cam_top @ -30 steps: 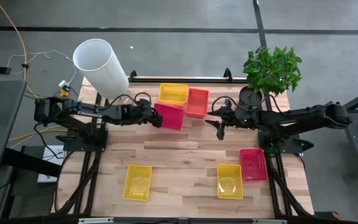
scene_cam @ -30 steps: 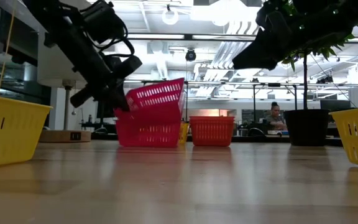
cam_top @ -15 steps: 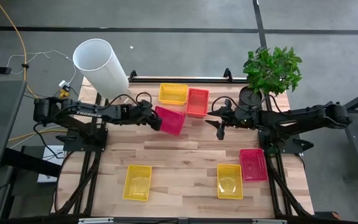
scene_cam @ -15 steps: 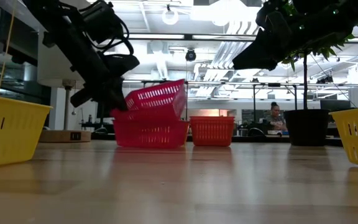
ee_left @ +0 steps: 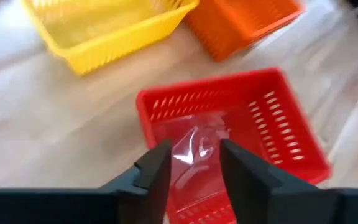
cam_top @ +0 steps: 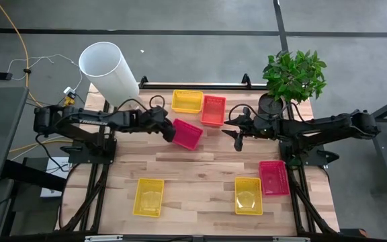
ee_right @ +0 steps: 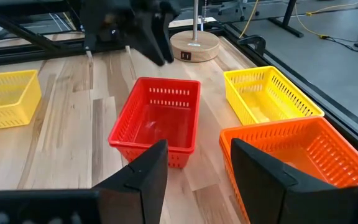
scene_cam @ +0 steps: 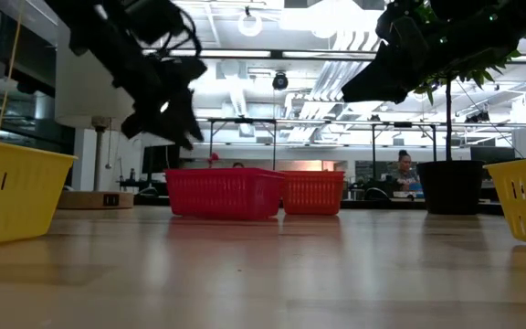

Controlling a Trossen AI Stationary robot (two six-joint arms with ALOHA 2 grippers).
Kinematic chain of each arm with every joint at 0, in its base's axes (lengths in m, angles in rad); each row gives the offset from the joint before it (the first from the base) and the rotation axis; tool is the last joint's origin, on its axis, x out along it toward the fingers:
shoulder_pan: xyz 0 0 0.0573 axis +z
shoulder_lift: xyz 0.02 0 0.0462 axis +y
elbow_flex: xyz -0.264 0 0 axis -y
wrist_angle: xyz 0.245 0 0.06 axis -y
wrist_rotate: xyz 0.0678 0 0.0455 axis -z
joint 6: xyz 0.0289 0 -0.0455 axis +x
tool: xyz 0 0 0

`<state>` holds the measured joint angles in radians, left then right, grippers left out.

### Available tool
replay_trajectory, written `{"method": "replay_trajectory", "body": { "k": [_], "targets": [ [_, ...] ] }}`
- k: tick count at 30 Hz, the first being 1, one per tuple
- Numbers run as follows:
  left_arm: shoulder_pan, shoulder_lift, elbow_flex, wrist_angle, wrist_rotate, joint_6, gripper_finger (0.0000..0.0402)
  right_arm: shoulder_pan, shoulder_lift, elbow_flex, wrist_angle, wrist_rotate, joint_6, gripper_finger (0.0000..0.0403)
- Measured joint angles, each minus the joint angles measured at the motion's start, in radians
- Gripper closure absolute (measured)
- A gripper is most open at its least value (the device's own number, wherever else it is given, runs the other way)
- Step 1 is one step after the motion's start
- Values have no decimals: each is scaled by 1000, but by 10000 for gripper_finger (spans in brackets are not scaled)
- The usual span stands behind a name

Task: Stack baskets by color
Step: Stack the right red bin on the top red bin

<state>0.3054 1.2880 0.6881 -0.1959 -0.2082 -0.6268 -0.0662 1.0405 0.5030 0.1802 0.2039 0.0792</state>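
Wooden table [cam_top: 200, 168], far half: red basket [cam_top: 187, 133] flat, upright, long axis skewed diagonally. Left gripper [cam_top: 168, 129] just above its near-left end, fingers parted, holding nothing. Right gripper [cam_top: 239, 132] hovering well apart, fingers spread, empty. Count: yellow baskets 3, red 2, orange basket [cam_top: 213, 110] 1.

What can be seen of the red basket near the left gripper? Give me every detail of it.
The red basket is a shallow rectangular plastic tub with slotted, mesh-like walls and a solid floor that shows a shiny glare. It looks empty and sits upright and flat on the wooden table, turned at an angle to the table edges, near the orange basket and the yellow basket at the back. The left gripper hovers over its edge, jaws open, not gripping it.
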Motion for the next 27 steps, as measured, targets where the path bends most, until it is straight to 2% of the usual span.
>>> {"method": "replay_trajectory", "body": {
  "k": [4,8,11,15,21,24,27],
  "targets": [
    [0,-59,55,2,38,149,236,0,0,0,2,-9,0,240],
    [-22,-152,67,31,130,333,221,0,0,0,4,-53,0,240],
    [-72,-245,44,65,113,403,222,1,0,0,6,-119,1,240],
    [-152,-384,-83,271,69,487,230,1,0,0,27,-178,19,240],
    [-188,-565,-368,560,91,534,241,3,0,0,58,-223,18,240],
    [-188,-606,-445,625,97,566,245,3,0,0,67,-223,2,240],
    [-188,-610,-457,625,95,587,247,3,0,0,74,-205,-7,240]
  ]
}}
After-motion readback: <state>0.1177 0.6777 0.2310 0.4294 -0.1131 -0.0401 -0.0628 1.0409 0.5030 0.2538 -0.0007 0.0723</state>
